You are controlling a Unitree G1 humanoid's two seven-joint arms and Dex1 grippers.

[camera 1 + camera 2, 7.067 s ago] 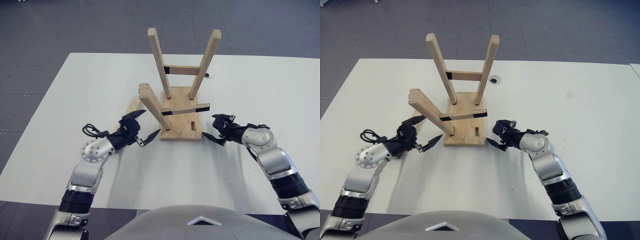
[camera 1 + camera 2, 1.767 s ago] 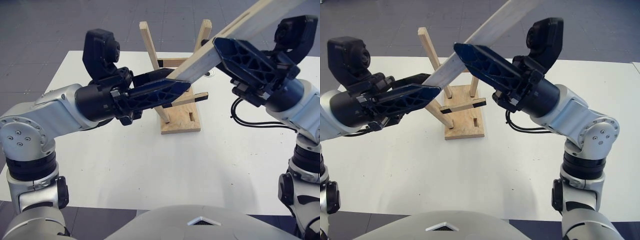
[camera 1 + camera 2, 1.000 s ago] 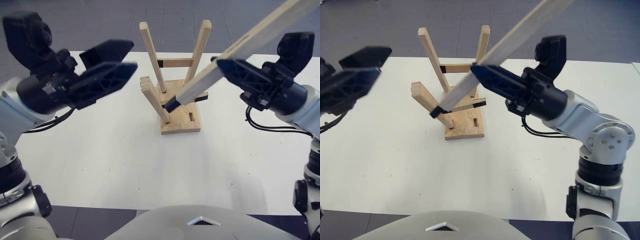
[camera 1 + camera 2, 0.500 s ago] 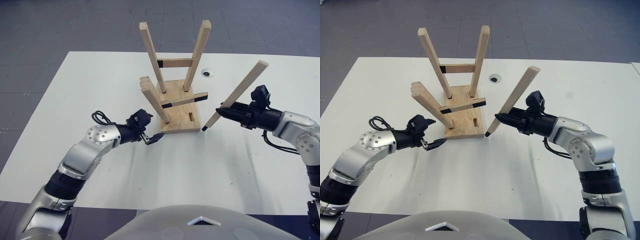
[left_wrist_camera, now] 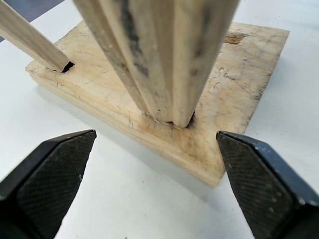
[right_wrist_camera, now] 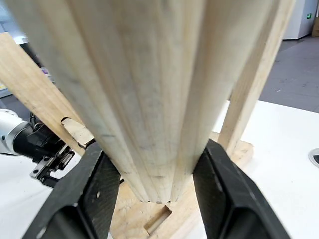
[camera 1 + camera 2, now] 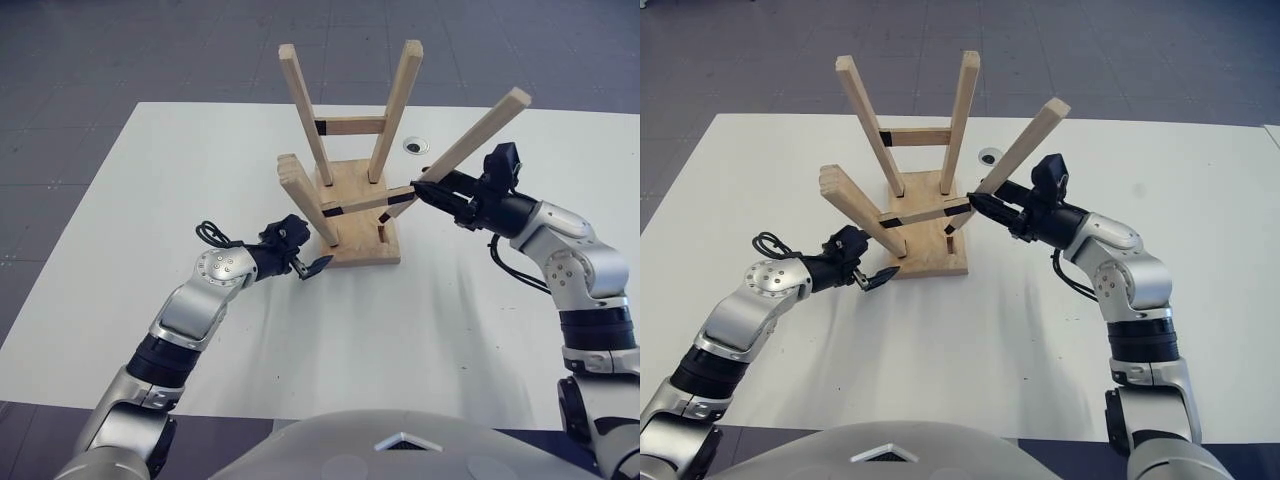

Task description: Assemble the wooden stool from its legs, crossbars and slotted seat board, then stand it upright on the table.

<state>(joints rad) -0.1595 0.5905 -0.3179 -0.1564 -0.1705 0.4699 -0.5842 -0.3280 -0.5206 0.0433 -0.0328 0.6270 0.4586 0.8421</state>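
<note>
Wooden stool [image 7: 350, 126] inverted on table [image 7: 200, 180], three legs [image 7: 300, 110] fitted in seat board [image 7: 362, 250], fourth leg [image 7: 480, 120] pinched aslant by right gripper [image 7: 420, 188], left gripper [image 7: 316, 266] held spread beside board's corner.

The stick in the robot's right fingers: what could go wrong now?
The stick is tilted, so it may jam in the slot or bump the loose end of the crossbar. The left fingers are open beside the board, not holding it, so the board may slide.

We hold our left arm low, elbow bent, left gripper [image 7: 312, 267] with fingers spread wide. Our right arm extends forward, elbow out, right gripper [image 7: 428, 190] clamped around a leg [image 7: 478, 125].
</note>
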